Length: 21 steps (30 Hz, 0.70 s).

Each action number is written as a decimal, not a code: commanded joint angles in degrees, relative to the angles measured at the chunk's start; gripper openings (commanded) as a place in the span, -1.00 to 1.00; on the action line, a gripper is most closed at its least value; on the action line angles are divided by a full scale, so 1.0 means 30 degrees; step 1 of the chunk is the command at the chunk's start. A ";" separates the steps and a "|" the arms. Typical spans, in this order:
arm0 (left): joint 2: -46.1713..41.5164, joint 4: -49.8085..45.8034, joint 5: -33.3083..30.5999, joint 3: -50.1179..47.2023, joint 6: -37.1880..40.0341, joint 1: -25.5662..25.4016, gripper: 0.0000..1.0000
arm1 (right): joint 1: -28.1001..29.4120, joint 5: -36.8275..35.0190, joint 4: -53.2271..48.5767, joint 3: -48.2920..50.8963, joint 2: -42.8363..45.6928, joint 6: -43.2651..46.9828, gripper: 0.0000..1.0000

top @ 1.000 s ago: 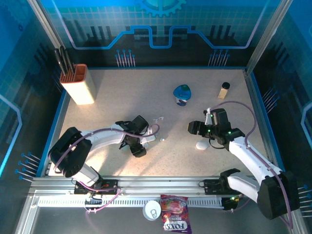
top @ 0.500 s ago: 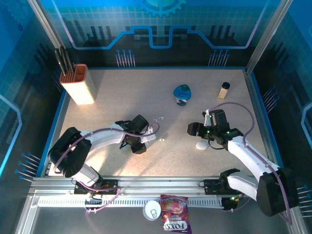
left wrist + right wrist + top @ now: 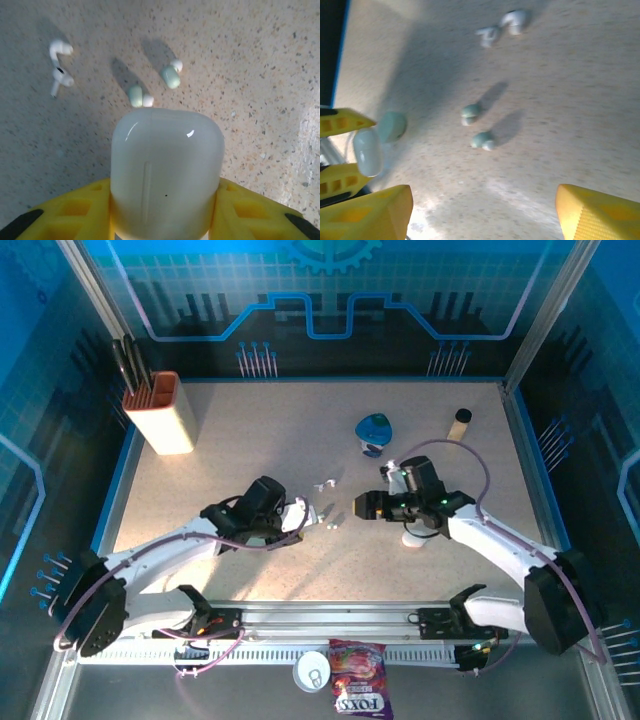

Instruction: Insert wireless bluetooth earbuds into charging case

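My left gripper [image 3: 165, 200] is shut on a pale, pebble-shaped charging case [image 3: 166, 170], which stands between its yellow fingers [image 3: 75, 210]. In the top view the left gripper [image 3: 298, 516] sits just left of the earbuds. Two teal earbuds [image 3: 135, 95] [image 3: 171, 76] lie on the table right beyond the case, and two white earbuds [image 3: 60, 65] lie further off to the left. My right gripper [image 3: 485, 200] is open, hovering over bare table near the teal earbuds [image 3: 470, 112] [image 3: 482, 141]. In the top view the right gripper [image 3: 362, 505] is just right of the teal earbuds [image 3: 330, 527].
A teal pebble-shaped case [image 3: 393, 126] lies beside the held one. A white case [image 3: 413, 538] lies under the right arm. A knife block [image 3: 165, 412] stands back left, a blue object [image 3: 374, 430] and a small bottle [image 3: 459, 424] at the back right.
My left gripper has shut on the pale case and lifted it off the table. My right gripper has moved left toward the teal earbuds, still open.
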<state>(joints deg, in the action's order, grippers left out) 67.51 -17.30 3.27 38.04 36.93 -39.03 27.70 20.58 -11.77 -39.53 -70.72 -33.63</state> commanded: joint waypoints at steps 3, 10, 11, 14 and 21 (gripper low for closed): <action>-0.1050 0.1396 0.0377 -0.0705 0.1685 -0.0428 -0.41 | 0.2077 0.1863 0.2735 -0.1538 -0.1951 -0.1055 0.51; -0.1074 0.1402 -0.0076 -0.0698 0.1812 -0.0802 -0.40 | 0.3884 0.2883 0.3359 -0.3501 -0.5028 -0.1352 0.41; -0.1100 0.1401 -0.0122 -0.0706 0.1813 -0.0826 -0.40 | 0.4026 0.3064 0.3486 -0.3502 -0.5353 -0.1359 0.36; -0.1012 0.1434 -0.0137 -0.0677 0.1845 -0.0834 -0.40 | 0.4355 0.3515 0.3718 -0.4378 -0.6070 -0.1528 0.15; -0.1029 0.1501 -0.0180 -0.0647 0.1697 -0.0844 -0.40 | 0.4535 0.3954 0.3729 -0.4548 -0.6654 -0.1648 -0.26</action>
<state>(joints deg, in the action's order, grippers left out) 65.32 -14.04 2.76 36.51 41.10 -41.12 40.60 30.61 -1.48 -51.59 -89.54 -38.39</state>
